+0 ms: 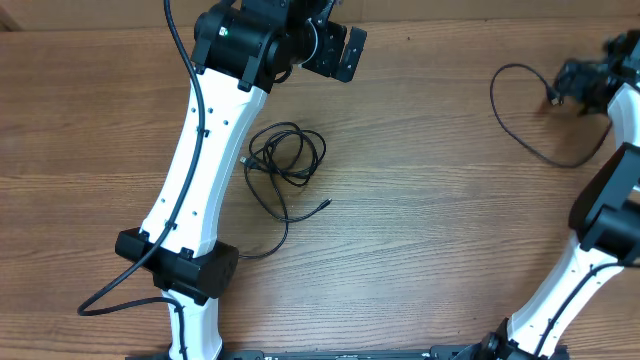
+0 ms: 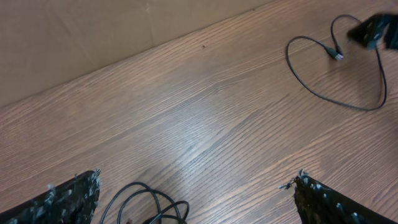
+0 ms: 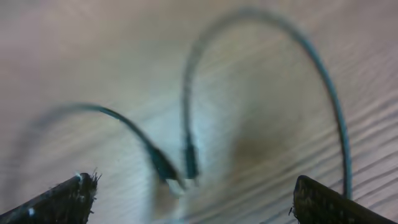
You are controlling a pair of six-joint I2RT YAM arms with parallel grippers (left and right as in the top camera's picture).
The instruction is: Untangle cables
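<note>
Cables (image 1: 283, 160) are lying in two lots on the wood table (image 1: 430, 250). You are seeing a coiled bundle (image 1: 290, 150) mid-table beside the left arm, its plug tail pointing down-right. A single cable (image 1: 495, 110) is curving in an open loop far right. Its blurred plug ends are lying between the spread, empty fingers of the right gripper (image 3: 194, 182). The left gripper (image 2: 194, 183) is gaping wide, holding nothing.

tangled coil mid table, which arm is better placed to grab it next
Left. The tangled coil lies close to the open left gripper, and shows at its wrist view's bottom edge; the right gripper is far off by the separate cable loop.
</note>
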